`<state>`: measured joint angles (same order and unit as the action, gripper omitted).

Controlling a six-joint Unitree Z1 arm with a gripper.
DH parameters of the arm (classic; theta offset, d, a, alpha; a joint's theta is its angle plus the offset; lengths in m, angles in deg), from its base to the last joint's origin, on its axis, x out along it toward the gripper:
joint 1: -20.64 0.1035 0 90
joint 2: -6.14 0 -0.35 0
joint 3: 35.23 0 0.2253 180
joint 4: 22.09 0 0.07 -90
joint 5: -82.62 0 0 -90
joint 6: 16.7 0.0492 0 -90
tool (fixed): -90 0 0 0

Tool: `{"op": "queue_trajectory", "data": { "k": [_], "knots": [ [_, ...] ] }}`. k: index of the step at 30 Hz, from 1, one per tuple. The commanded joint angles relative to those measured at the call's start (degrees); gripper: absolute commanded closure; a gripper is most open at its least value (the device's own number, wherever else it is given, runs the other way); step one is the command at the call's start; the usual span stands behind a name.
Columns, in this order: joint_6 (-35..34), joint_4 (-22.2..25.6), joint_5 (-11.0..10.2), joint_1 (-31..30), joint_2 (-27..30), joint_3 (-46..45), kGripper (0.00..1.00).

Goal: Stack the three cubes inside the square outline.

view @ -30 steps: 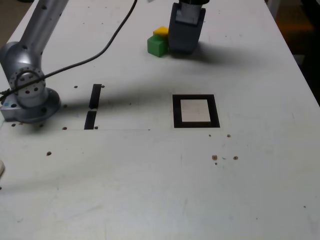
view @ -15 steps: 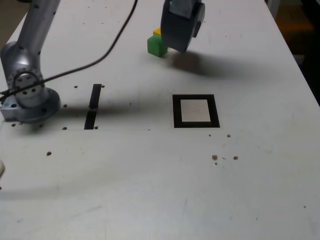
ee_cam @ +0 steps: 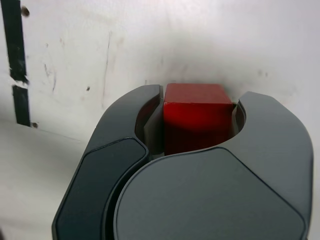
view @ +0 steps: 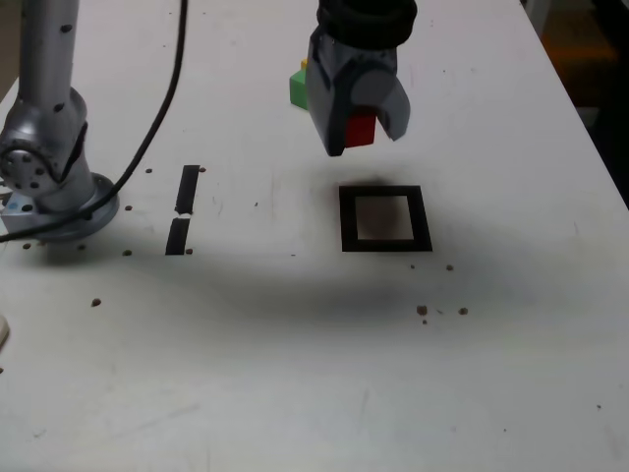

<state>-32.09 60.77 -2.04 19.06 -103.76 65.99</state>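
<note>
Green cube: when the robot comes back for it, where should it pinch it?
Probably from above, on the green cube's two side faces running front to back. The yellow cube sits right behind it, so that face looks blocked. The end effector holds the red cube.

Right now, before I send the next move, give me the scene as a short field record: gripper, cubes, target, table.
gripper: shut on the red cube, raised off the table
green cube: on the table behind the gripper, partly hidden
yellow cube: only a sliver visible beside the green cube
square outline: empty, in front of the gripper
tape strips: toward the exterior view's left
</note>
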Motion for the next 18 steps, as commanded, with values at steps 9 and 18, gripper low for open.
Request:
{"op": "queue_trajectory", "data": {
  "k": [9,18],
  "knots": [
    [3.2,2.86,-1.97,-7.85,-4.34,2.95,0.77],
    [4.24,-2.27,-0.68,-8.71,-5.84,0.17,0.77]
  ]
}}
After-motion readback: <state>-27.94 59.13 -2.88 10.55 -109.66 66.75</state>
